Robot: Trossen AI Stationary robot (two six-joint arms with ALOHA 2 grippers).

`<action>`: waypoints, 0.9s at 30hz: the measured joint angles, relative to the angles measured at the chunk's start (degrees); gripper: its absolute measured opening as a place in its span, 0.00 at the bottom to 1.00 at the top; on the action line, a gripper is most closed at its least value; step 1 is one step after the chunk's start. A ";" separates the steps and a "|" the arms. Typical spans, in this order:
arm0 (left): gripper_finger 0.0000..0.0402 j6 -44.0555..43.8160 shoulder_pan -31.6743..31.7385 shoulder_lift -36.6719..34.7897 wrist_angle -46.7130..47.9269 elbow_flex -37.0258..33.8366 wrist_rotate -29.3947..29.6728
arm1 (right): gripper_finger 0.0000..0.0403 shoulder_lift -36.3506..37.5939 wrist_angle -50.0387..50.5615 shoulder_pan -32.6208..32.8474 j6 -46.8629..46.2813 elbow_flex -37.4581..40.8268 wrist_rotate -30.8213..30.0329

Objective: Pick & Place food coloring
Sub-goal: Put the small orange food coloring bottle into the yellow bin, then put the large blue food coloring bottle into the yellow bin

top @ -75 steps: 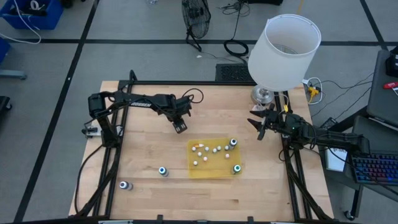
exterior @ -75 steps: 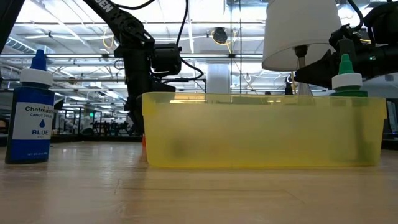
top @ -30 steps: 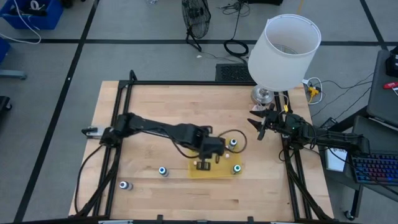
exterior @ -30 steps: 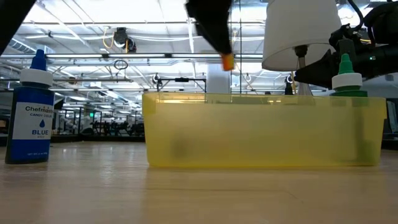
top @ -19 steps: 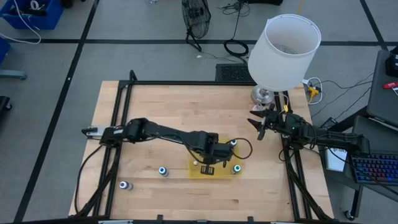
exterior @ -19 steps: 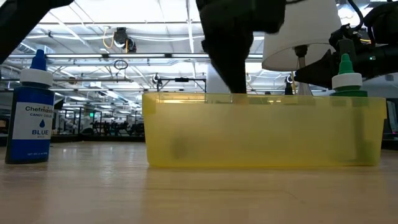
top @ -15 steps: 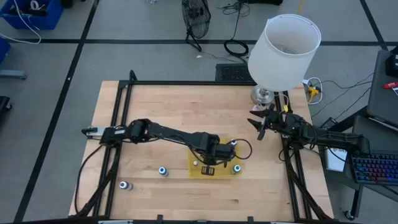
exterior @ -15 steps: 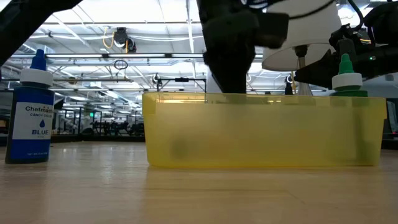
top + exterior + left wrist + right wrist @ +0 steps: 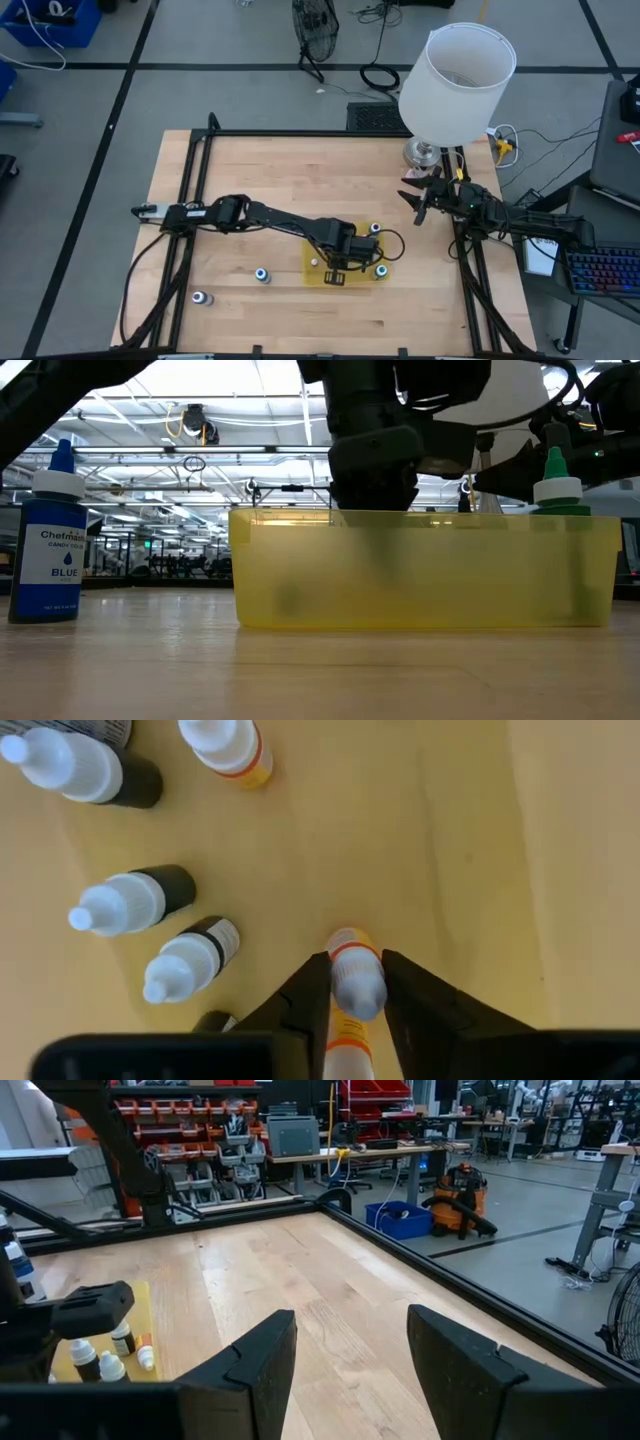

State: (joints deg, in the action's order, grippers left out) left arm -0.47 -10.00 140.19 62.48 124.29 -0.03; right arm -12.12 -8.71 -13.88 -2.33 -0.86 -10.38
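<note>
The yellow tray (image 9: pixel 312 273) holds several small food coloring bottles, whitish dropper ones (image 9: pixel 130 902) standing on its floor. My left gripper (image 9: pixel 340 263) reaches down into the tray and is shut on a small orange-banded bottle (image 9: pixel 352 988). A green-topped bottle (image 9: pixel 557 485) stands in the tray's right part. Two blue bottles (image 9: pixel 262 274) (image 9: pixel 200 298) stand on the table to the tray's left. My right gripper (image 9: pixel 415 200) waits open near the lamp, with nothing between its fingers. My left gripper pinches the orange-banded bottle by its white cap between its two fingers (image 9: pixel 315 982). The fingers come from above, pointing steeply down into the tray. The bottle stands along the fingers, its far end close to the tray floor; whether it rests there, I cannot tell.
A lamp with a white shade (image 9: pixel 455 85) stands at the table's far right. The tray's upright wall (image 9: pixel 420 570) surrounds my left gripper. Bare wood lies on the table's far left and near the front edge.
My left gripper has sunk from above the tray's rim down inside the tray, carrying the orange-banded bottle with it, and has tipped a little steeper. The bottle now sits behind the tray wall in the low view.
</note>
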 joint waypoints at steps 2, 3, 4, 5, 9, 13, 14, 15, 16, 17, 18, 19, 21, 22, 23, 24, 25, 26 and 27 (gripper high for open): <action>0.28 0.00 0.02 -0.14 0.19 -0.02 0.04 | 0.45 0.01 -0.02 0.01 0.02 0.00 0.01; 0.30 0.01 0.02 -0.14 0.23 -0.02 0.03 | 0.45 0.00 -0.02 -0.01 0.00 -0.01 0.00; 0.33 0.02 0.02 -0.14 0.48 0.08 0.04 | 0.45 0.00 -0.02 0.00 0.01 0.00 0.01; 0.35 0.02 0.02 -0.12 0.86 0.47 0.03 | 0.45 0.00 -0.02 -0.01 0.00 0.01 0.00; 0.40 0.26 0.02 -0.23 1.45 2.01 0.04 | 0.45 0.00 -0.02 0.01 0.00 -0.01 0.01; 0.42 0.37 0.02 -0.60 3.04 4.66 0.02 | 0.45 0.00 -0.02 0.01 0.01 -0.01 0.01; 0.42 0.37 0.02 -0.93 4.15 5.70 0.04 | 0.45 0.00 -0.02 0.00 0.01 0.00 0.01; 0.42 0.37 0.02 -1.21 5.19 6.70 0.02 | 0.45 0.00 -0.02 0.01 0.00 -0.01 0.00; 0.42 0.37 0.02 -1.51 5.97 7.63 0.02 | 0.45 0.01 -0.02 0.01 0.00 0.01 -0.01; 0.42 0.38 0.02 -2.09 7.37 8.56 0.02 | 0.45 0.00 -0.04 -0.01 0.02 0.00 0.01; 0.42 0.39 -0.01 -2.88 9.00 9.12 0.06 | 0.45 0.00 -0.04 0.01 0.02 0.00 0.01; 0.42 0.17 -0.05 -3.44 10.11 9.58 0.06 | 0.45 -0.02 -0.04 0.01 0.00 -0.01 -0.01; 0.42 -0.24 -0.38 -5.63 12.36 9.97 0.32 | 0.45 -0.02 0.33 -0.01 0.02 0.00 0.01; 0.42 -0.28 -0.58 -6.94 12.96 9.97 0.57 | 0.45 -0.09 0.26 0.01 0.00 0.01 0.00; 0.42 -0.30 -0.91 -8.41 13.88 9.84 0.59 | 0.45 -0.15 0.03 0.00 0.01 -0.01 0.01; 0.42 -0.31 -1.26 -9.86 14.87 9.63 0.59 | 0.45 -0.15 0.07 0.01 0.02 0.00 0.00; 0.42 -0.66 -1.72 -11.29 16.05 9.26 0.61 | 0.45 -0.20 0.06 0.01 0.00 -0.01 -0.01; 0.42 -1.11 -2.24 -12.69 17.42 8.74 0.61 | 0.45 -0.25 -0.03 0.01 0.00 -0.01 0.00; 0.42 -1.73 -2.71 -14.05 19.02 8.05 0.73 | 0.45 -0.27 -0.04 0.01 0.00 -0.01 -0.01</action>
State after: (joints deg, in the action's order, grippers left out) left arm -2.20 -12.71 126.14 81.51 132.34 0.70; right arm -12.38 -8.75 -13.87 -2.32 -0.86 -10.39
